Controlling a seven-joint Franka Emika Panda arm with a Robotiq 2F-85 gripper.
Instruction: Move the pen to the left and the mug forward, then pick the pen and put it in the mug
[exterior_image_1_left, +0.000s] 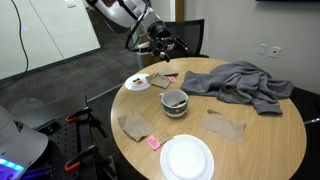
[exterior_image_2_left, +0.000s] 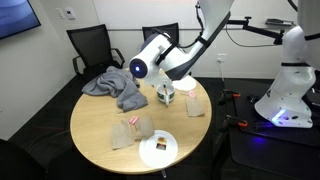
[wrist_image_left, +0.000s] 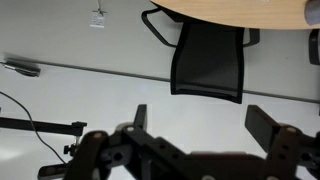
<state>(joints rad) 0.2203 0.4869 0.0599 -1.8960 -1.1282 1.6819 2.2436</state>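
Note:
The off-white mug (exterior_image_1_left: 175, 101) stands near the middle of the round table; it also shows in an exterior view (exterior_image_2_left: 166, 96), just under the arm. A thin orange-red pen (exterior_image_1_left: 171, 77) is in the mug. My gripper (exterior_image_1_left: 167, 47) hangs above the table's far edge, well clear of it. In the wrist view the gripper (wrist_image_left: 200, 125) is open and empty, and neither pen nor mug shows there. In an exterior view the pen shows in the mug.
A large white plate (exterior_image_1_left: 187, 157) sits at the near edge and a small saucer (exterior_image_1_left: 137, 84) at the left. A grey cloth (exterior_image_1_left: 240, 82) covers the right side. Brown napkins (exterior_image_1_left: 225, 125) and a pink scrap (exterior_image_1_left: 153, 143) lie about. Black chairs (exterior_image_2_left: 90, 45) stand round the table.

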